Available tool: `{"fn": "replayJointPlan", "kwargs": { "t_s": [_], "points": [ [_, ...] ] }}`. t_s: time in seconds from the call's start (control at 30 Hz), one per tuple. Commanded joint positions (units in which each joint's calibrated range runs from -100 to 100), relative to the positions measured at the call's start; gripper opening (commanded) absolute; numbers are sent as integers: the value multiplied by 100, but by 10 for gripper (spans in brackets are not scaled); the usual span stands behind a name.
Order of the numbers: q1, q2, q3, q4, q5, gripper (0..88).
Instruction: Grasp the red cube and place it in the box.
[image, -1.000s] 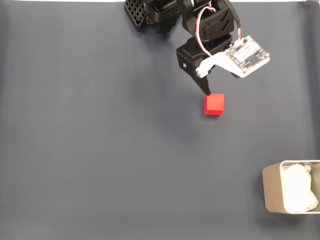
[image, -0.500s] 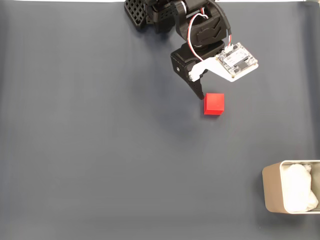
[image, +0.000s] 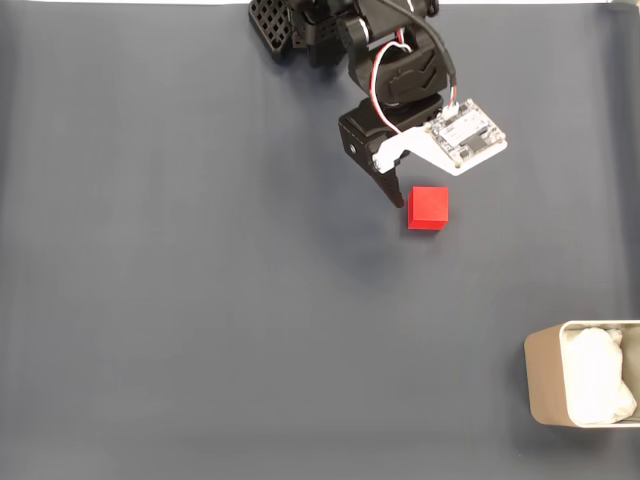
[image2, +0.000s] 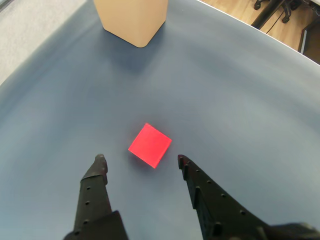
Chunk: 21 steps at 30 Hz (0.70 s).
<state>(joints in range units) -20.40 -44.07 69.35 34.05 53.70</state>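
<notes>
The small red cube (image: 428, 208) lies on the dark mat in the upper middle of the fixed view. My gripper (image: 408, 190) hovers at its upper left, one black finger (image: 392, 188) reaching down beside the cube's left edge. In the wrist view the cube (image2: 150, 145) sits just ahead of my gripper (image2: 140, 159), slightly right of centre and rotated to the jaws. Both black fingertips (image2: 100, 161) stand wide apart with nothing between them. The beige-grey box (image: 545, 385) with white lumpy filling stands at the lower right edge; its wall (image2: 132, 20) shows at the wrist view's top.
The arm's black base (image: 310, 28) and a perforated black part (image: 268, 22) sit at the top edge. A white camera board (image: 462, 138) sticks out right of the wrist. Open mat lies between cube and box. Wooden floor (image2: 240, 10) shows beyond the table's edge.
The wrist has swung left and turned, so the black finger shifted from the cube's top edge to its upper left. Cube and box have not moved.
</notes>
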Motion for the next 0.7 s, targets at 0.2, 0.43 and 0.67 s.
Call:
{"fn": "replayJointPlan", "kwargs": {
  "t_s": [0.2,0.43,0.67],
  "points": [
    [16,586,-83,-610,54,338],
    [-27,828,-92,-807,44,341],
    [-69,976,-92,-864,44,342]
  ]
}}
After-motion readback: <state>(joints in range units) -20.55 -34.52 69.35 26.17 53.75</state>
